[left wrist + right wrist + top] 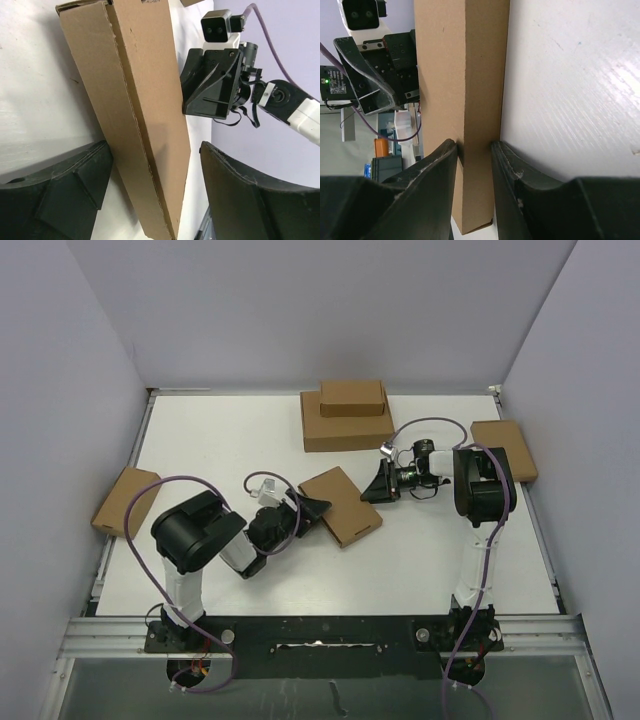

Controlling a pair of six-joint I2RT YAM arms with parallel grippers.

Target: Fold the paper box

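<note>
You have the paper box lying flat near the middle of the table, between the two arms. Your right gripper is clamped on the box's far-right edge, with cardboard filling the narrow gap between its fingers. Your left gripper stands wide across the near-left end. One finger is against the cardboard and the other is clear of it, so it grips nothing. Other brown boxes sit along the table's edges.

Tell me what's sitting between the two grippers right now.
The paper box lies between the left gripper and the right gripper, clearest in the top view.
</note>
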